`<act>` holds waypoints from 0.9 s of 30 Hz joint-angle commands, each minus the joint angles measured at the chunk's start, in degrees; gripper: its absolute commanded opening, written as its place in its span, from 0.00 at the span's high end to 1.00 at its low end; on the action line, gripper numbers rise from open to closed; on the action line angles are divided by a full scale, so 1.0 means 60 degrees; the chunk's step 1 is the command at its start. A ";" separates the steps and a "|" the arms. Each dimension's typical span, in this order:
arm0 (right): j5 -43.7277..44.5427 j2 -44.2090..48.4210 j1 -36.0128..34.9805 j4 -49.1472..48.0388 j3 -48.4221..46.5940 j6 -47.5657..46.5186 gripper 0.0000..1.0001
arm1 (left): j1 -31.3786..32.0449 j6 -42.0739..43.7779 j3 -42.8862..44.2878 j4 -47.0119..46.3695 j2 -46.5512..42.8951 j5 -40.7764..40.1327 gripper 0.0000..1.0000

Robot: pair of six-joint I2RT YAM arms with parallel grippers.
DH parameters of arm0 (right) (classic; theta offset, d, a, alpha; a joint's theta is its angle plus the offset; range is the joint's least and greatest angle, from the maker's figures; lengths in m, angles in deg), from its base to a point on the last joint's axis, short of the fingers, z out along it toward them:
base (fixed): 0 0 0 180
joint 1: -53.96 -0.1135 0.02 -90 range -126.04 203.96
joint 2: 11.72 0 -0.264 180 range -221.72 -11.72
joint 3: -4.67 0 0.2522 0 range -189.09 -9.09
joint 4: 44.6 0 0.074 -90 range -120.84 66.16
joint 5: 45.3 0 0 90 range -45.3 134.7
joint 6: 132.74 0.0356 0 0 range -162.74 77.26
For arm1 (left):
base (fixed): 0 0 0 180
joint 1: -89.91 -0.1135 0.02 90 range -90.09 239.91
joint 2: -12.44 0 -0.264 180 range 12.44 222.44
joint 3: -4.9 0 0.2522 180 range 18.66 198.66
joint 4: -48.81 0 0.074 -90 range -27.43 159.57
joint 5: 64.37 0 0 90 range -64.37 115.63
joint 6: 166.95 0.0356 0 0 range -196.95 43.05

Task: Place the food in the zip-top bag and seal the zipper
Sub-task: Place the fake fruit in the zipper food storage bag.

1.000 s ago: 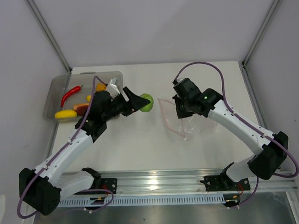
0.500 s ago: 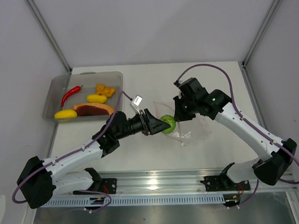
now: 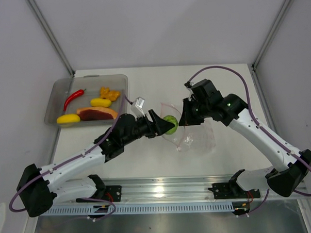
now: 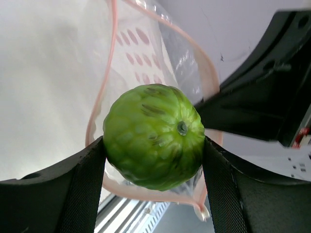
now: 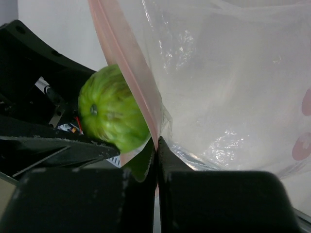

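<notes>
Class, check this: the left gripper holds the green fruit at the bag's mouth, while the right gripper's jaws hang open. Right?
No. The right wrist view shows the right gripper with jaws shut on the zipper of the zip-top bag. The left gripper does hold the green fruit at the mouth.

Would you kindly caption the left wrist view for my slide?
Left claw holds the green fruit at the bag mouth, held open by the right claw.

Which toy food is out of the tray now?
The green round fruit: it alone is clamped in the left end effector at the mouth of the zip-top bag; the red chili, yellow pieces, orange bits and slice lie in the grey tray.
</notes>
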 commanded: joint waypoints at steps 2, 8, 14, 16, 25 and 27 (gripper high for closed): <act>-0.0428 0.0233 -0.0033 -0.0415 -0.0092 0.0258 1.00 | 0.0075 0.0461 0.1105 0.2183 -0.0097 -0.1399 0.67; -0.0442 0.0203 -0.0033 -0.0459 -0.0121 0.0288 1.00 | 0.0133 0.0608 0.1208 0.2315 -0.0069 -0.1444 0.59; -0.0486 0.0203 -0.0033 -0.0473 -0.0165 0.0332 1.00 | 0.0162 0.0593 0.1457 0.2505 0.0122 -0.1399 0.35; -0.0516 0.0174 -0.0033 -0.0488 -0.0151 0.0346 1.00 | 0.0206 0.0637 0.1443 0.2491 0.0093 -0.1429 0.13; -0.0589 0.0218 0.0054 -0.0488 -0.0136 0.0259 1.00 | 0.0382 0.1340 0.1779 0.2622 -0.0346 -0.1648 0.00; -0.0633 0.0218 0.0098 -0.0488 -0.0121 0.0244 1.00 | 0.0382 0.1370 0.1824 0.2724 -0.0419 -0.1663 0.00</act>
